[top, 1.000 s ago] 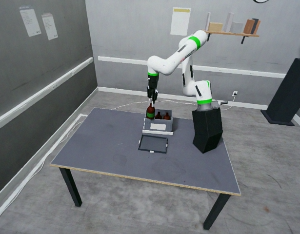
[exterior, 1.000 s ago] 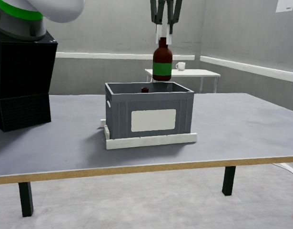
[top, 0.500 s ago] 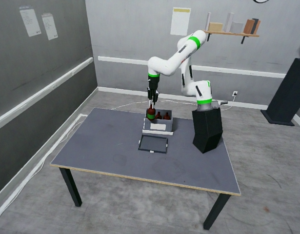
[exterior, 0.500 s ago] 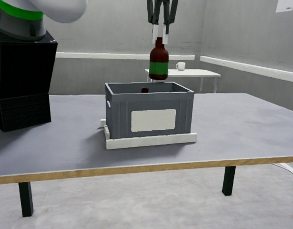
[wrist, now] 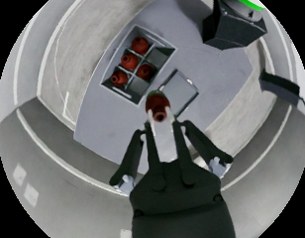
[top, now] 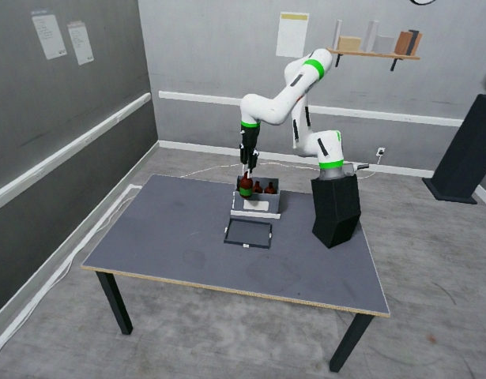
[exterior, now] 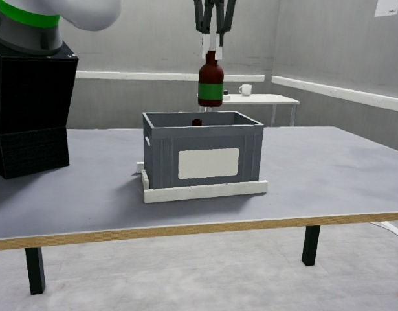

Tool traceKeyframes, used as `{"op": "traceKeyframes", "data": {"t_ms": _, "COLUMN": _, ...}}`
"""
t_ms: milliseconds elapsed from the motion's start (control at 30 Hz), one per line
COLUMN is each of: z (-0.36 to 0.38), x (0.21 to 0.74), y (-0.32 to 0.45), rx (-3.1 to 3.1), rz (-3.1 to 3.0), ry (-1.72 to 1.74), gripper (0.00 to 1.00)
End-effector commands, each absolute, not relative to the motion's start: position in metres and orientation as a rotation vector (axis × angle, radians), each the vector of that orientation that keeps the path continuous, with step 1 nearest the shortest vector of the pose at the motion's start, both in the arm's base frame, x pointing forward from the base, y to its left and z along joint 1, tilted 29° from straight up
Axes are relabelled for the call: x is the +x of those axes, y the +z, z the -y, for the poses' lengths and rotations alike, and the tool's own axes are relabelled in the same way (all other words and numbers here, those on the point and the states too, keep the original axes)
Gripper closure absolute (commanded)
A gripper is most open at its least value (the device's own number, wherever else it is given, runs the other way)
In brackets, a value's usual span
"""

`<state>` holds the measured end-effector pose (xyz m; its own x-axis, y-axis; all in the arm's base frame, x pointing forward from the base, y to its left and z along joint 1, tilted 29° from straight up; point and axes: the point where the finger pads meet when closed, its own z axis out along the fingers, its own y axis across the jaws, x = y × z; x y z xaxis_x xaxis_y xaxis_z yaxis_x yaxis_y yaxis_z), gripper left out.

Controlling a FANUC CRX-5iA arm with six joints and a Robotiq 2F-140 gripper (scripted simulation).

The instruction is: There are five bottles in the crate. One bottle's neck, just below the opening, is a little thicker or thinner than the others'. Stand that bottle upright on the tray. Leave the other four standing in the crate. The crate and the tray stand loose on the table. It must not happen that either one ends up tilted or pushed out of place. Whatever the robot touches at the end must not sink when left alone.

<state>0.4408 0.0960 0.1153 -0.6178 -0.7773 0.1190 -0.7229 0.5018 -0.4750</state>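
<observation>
Claw (exterior: 211, 50) is gripping the bottle (exterior: 210, 84) by its neck, hanging it upright above the crate (exterior: 203, 154) rim for carrying to the tray (top: 247, 233)

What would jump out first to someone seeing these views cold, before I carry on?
First, the brown bottle with the green band, hanging upright in the air, pinched at its neck by the gripper, its base clear above the rim of the grey crate. Next, the four bottles left standing in the crate's compartments, seen from the wrist view. Then the dark tray, with nothing on it, on the table in front of the crate.
</observation>
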Motion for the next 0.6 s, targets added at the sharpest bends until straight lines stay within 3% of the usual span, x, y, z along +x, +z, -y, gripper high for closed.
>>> {"op": "traceKeyframes", "data": {"t_ms": 0, "z": -0.103, "x": 0.439, "y": 0.112, "rx": -1.316, "rz": -2.624, "ry": -0.750, "gripper": 0.90}}
{"op": "traceKeyframes", "data": {"t_ms": 567, "z": -0.134, "x": 0.428, "y": 0.095, "rx": -1.316, "rz": -2.624, "ry": -0.750, "gripper": 0.90}}
